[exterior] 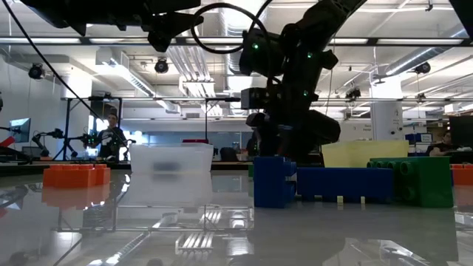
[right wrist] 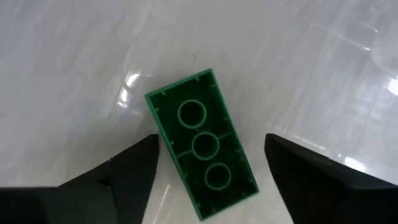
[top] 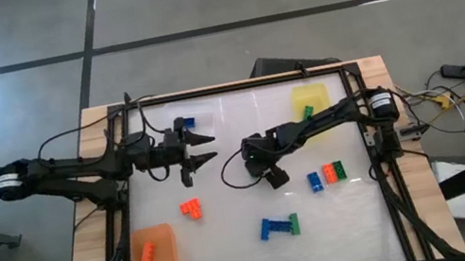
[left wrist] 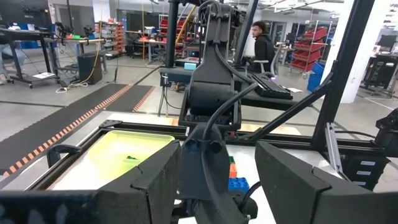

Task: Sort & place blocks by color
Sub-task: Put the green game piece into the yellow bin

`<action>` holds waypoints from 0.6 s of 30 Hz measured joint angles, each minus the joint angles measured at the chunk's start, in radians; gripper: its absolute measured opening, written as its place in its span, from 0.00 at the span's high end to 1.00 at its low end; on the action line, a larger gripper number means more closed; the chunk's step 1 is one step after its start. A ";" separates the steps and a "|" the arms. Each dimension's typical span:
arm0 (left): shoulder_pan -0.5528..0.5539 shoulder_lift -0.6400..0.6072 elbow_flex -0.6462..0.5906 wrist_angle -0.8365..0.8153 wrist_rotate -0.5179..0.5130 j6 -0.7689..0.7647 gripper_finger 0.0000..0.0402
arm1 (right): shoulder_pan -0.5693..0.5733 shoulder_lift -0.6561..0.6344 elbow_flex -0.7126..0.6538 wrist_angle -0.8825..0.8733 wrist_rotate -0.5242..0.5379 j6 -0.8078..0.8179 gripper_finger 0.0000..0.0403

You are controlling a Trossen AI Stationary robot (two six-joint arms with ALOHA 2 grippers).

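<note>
A: Where did the green block lie?

B: On the white table, hollow underside up, directly under the right gripper. In the right wrist view it sat between the two dark fingers, which stood apart on either side; whether they touched it could not be told.

A: And the gripper itself?

B: It pointed down near the middle of the table, jaws spread, nothing clamped.

A: What else was close by?

B: Just beside it, toward the right edge, a short row of a blue, an orange and a green block. Nearer the front edge, a blue block joined to a green one. To its left, a small orange block cluster lay alone.

A: The bins?

B: A yellow bin at the far right corner carried one green block, right beside the right arm's forearm. An orange bin at the near left corner held an orange block. A blue block rested at the far side, near the left gripper.

A: What about that left gripper?

B: It hung above the table's left half, well apart from the green block, fingers parted and empty.

A: Anything obstructing?

B: The right arm's cable looped beside its wrist, and a person stood in the room behind
</note>
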 joint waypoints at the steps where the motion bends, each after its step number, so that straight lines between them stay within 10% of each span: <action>1: 0.000 0.000 0.000 0.000 0.000 0.000 0.52 | 0.000 0.003 0.001 -0.003 -0.004 0.000 0.34; 10: 0.000 0.000 0.000 0.004 0.000 0.000 0.52 | -0.002 -0.004 0.004 -0.003 0.008 0.030 0.67; 18: 0.000 0.001 -0.002 0.008 0.000 0.000 0.52 | -0.004 -0.071 0.015 -0.031 0.025 0.128 0.69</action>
